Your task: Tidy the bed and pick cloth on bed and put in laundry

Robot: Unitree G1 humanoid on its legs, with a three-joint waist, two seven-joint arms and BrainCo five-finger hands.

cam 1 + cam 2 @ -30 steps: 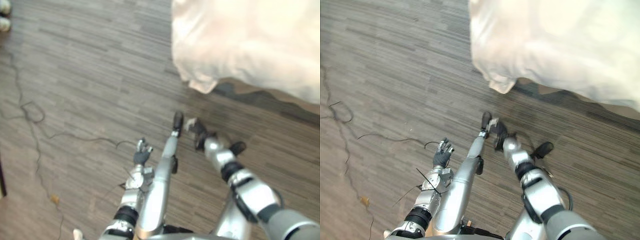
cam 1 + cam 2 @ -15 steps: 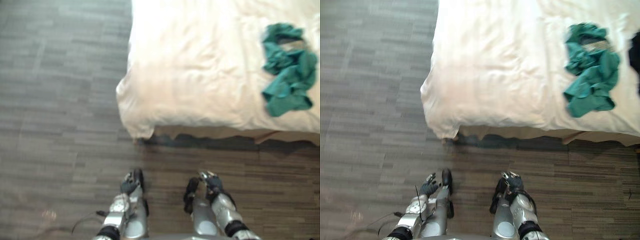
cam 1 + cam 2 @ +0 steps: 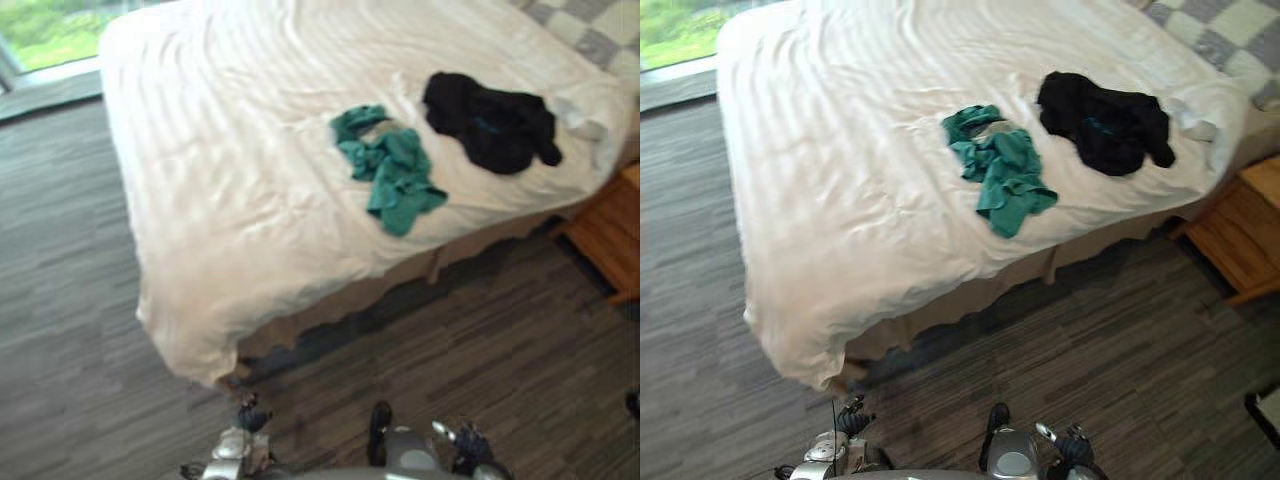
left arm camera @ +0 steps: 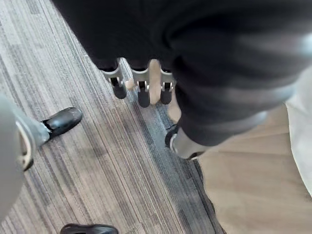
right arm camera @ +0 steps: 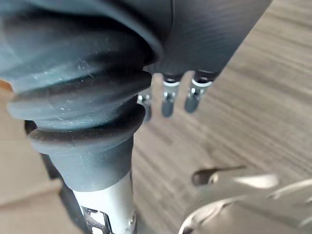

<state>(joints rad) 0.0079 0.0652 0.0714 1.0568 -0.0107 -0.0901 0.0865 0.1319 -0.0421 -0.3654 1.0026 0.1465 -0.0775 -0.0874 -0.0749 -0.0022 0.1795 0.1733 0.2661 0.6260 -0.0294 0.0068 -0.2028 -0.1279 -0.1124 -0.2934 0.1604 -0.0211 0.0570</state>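
A crumpled green cloth (image 3: 388, 168) lies on the white bed (image 3: 220, 170) near its near edge. A black garment (image 3: 492, 122) is bunched up just past it, toward the head of the bed. Both hands hang low over the floor, the left by the bed's near corner and the right well short of the bed. My left hand (image 3: 851, 420) shows at the bottom edge of the eye views, and in its wrist view the fingers (image 4: 141, 90) are straight and hold nothing. At the bottom right, my right hand (image 3: 1072, 446) also has straight fingers (image 5: 168, 100) and is empty.
A wooden nightstand (image 3: 603, 235) stands at the right by the head of the bed. A checkered pillow (image 3: 588, 28) lies at the far right corner. A window (image 3: 45, 35) runs along the far left. Grey plank floor (image 3: 520, 340) lies between me and the bed.
The camera has swung from the floor up to the bed, so the sheet and both cloths have come into view. Both hands now sit at the bottom edge.
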